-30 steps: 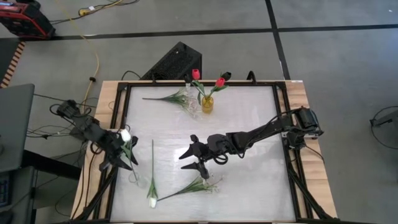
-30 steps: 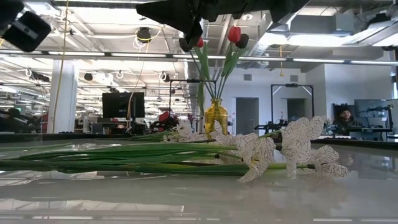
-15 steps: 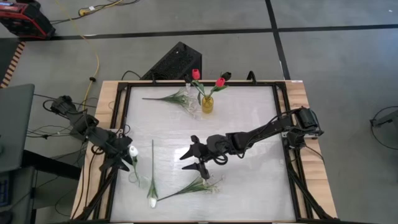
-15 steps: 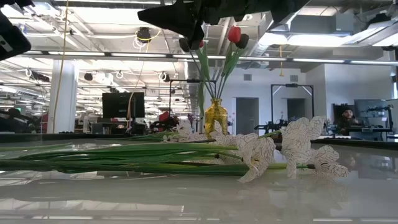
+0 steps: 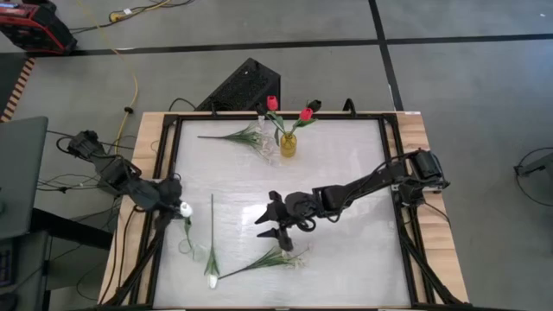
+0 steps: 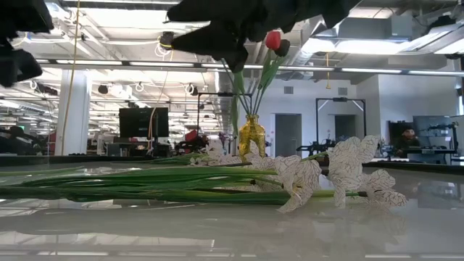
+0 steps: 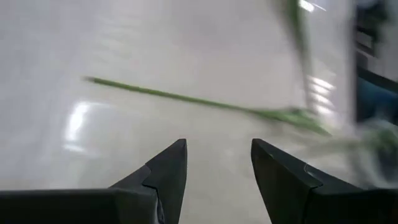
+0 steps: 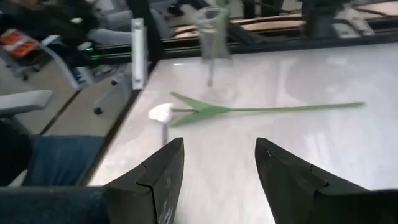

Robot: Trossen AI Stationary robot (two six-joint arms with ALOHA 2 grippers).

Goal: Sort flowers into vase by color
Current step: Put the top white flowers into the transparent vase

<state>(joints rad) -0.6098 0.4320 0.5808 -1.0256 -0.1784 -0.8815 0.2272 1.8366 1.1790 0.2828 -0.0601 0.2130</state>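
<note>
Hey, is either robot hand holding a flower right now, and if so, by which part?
Neither. The left hand is open over the table's left side, nothing between its fingers. The right hand is open and empty above mid-table.

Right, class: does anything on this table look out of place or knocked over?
Nothing is knocked over. The yellow vase stands upright with two red tulips; a white tulip and two white sprays lie flat on the table, unsorted.
</note>
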